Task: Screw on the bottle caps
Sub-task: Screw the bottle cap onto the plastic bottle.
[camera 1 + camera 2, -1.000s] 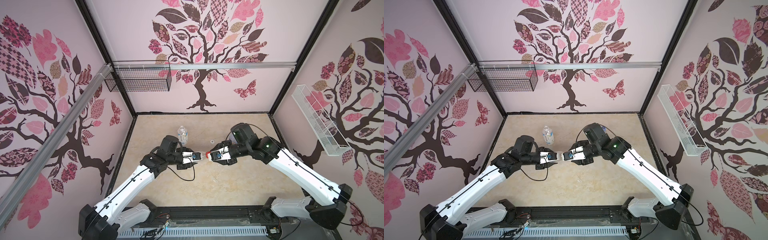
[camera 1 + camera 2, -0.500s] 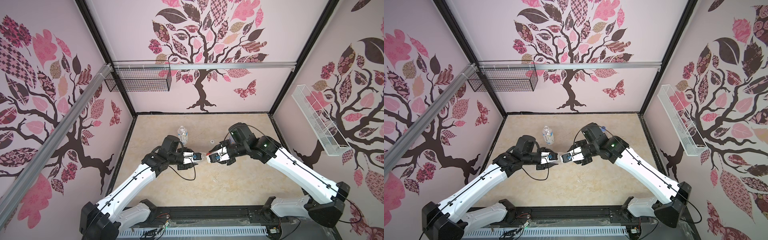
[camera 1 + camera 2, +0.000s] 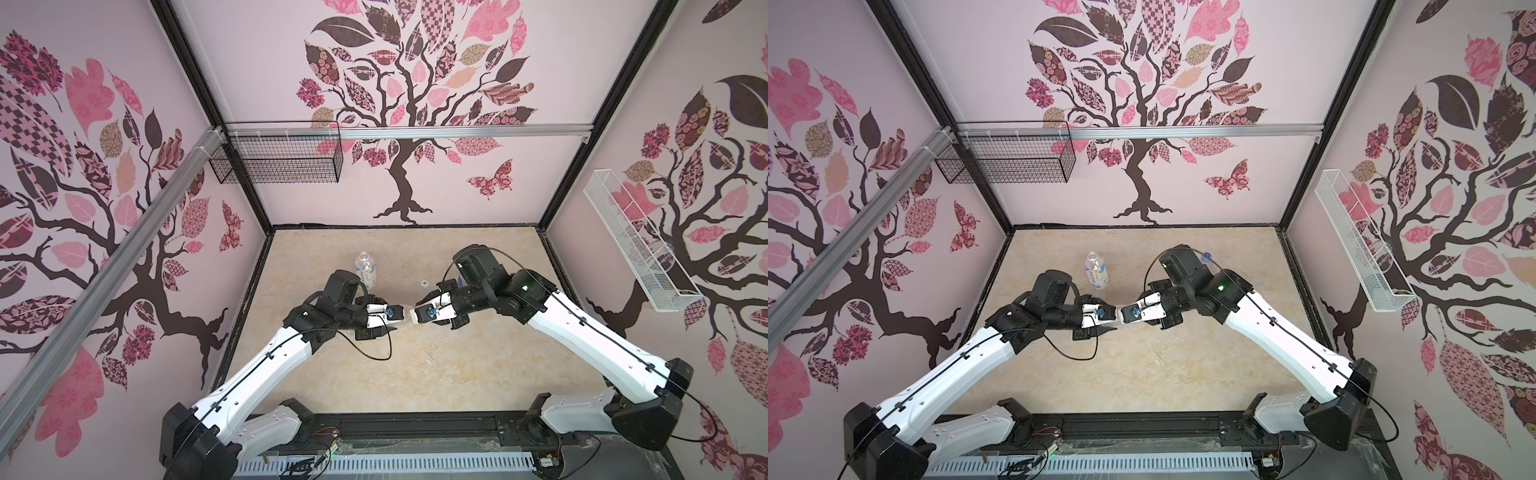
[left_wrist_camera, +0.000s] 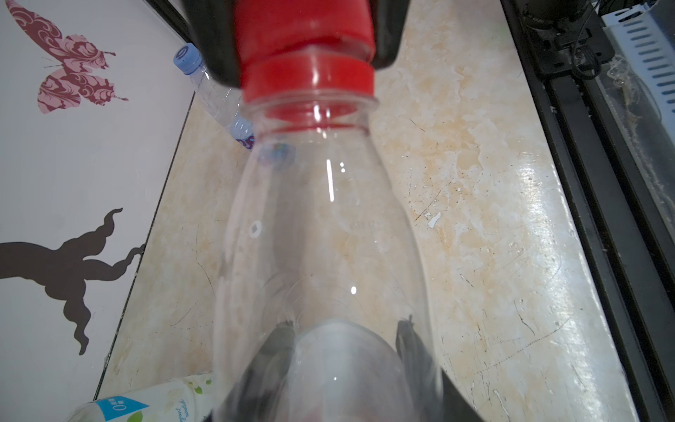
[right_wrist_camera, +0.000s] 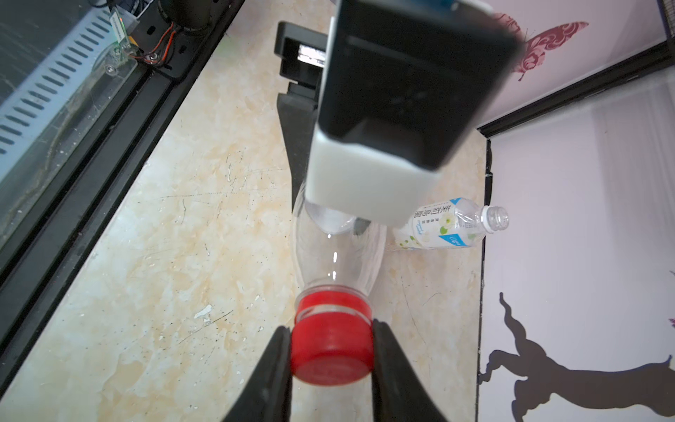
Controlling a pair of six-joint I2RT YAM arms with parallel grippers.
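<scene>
A clear bottle [image 4: 321, 237] is held tilted, cap end higher, above the table between my two arms. My left gripper [image 4: 343, 339] is shut on its body, with the fingers blurred behind the plastic. A red cap [image 5: 332, 350] sits on its neck, and my right gripper [image 5: 331, 361] is shut on that cap, one jaw on each side. In both top views the grippers [image 3: 399, 312] [image 3: 1125, 312] meet nose to nose at mid-table. A white-green labelled bottle [image 3: 365, 270] lies uncapped behind the left arm. A small white cap [image 3: 424, 284] lies on the table. A bluish bottle [image 4: 219, 106] wears a blue cap [image 4: 186, 58].
The beige marble table [image 3: 415, 374] is walled on three sides. A black wire basket [image 3: 282, 158] hangs on the back wall and a white one [image 3: 636, 245] on the right wall. A black rail [image 3: 415, 424] runs along the front edge.
The right gripper's jaws have closed onto the red cap. Both arms have stayed nose to nose, shifting only slightly to the left.
</scene>
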